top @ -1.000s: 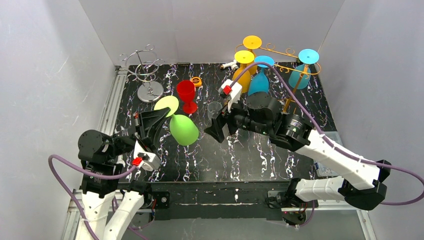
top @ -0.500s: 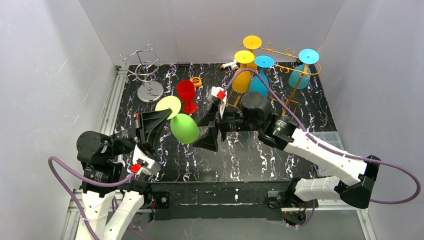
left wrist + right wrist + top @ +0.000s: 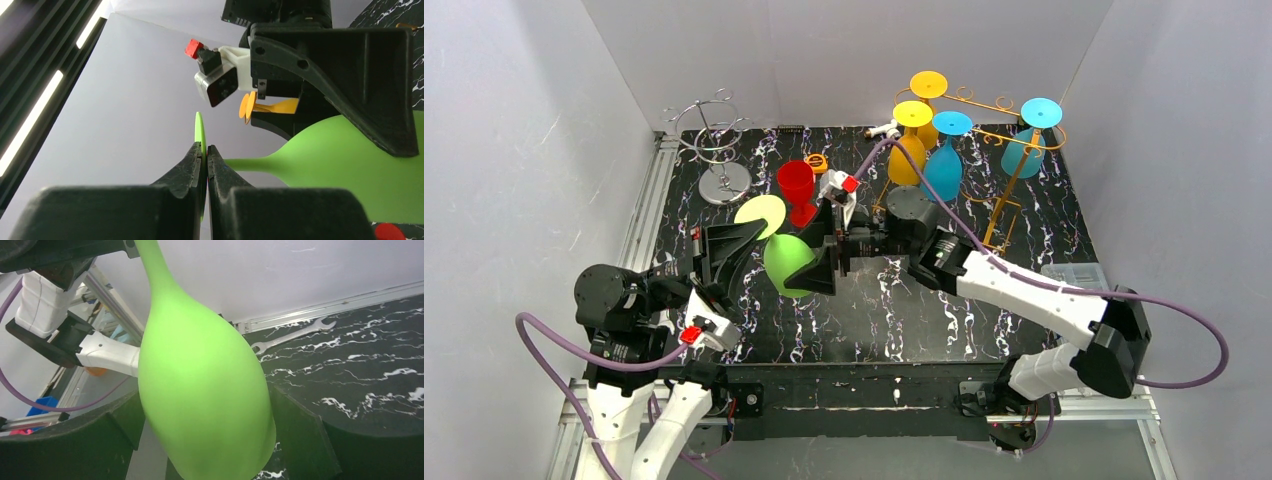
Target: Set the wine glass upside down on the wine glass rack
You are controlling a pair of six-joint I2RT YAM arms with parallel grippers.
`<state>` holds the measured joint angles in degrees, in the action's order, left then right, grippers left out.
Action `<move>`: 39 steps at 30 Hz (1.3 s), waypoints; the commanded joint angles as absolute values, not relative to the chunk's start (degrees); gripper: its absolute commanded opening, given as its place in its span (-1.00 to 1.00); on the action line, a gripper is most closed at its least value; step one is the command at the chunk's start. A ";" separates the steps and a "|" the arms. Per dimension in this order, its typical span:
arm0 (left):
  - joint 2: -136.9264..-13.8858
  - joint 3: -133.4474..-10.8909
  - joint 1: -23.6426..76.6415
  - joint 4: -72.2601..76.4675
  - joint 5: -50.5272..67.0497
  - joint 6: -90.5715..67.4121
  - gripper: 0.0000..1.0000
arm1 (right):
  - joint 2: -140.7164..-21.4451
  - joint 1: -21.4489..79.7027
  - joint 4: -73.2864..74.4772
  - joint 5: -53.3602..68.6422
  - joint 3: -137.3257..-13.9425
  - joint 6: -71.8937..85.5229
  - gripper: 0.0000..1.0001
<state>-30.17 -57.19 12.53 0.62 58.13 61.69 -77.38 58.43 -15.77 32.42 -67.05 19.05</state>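
Left claw (image 3: 204, 151): pinched tight on the thin flat foot (image 3: 760, 211) of the lime-green plastic wine glass (image 3: 789, 262), at the foot's edge.
Green glass: held off the black marbled table (image 3: 924, 310), hanging upside down, foot up, bowl down.
Right claw (image 3: 817, 250): spread wide, one finger on each side of the green bowl; contact cannot be told.
Red plastic wine glass (image 3: 796, 185): upright on the table just beyond the green one.
Silver wire rack (image 3: 714, 140): far left corner.
Gold wire rack (image 3: 1004, 195): far right, with yellow glasses (image 3: 907, 150) and blue glasses (image 3: 942, 165) hanging upside down.
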 commanded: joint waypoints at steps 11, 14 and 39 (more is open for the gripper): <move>-31.42 -59.36 12.49 3.47 53.94 61.93 -1.00 | -76.35 60.38 -24.94 36.30 -62.64 20.73 0.48; -31.36 -59.48 12.49 -0.28 52.94 66.23 -0.12 | -74.05 60.17 -19.97 31.37 -62.57 16.90 0.37; -31.40 -52.90 12.48 -9.25 49.11 63.55 0.97 | -25.21 54.75 3.80 -29.78 -39.77 10.23 -0.40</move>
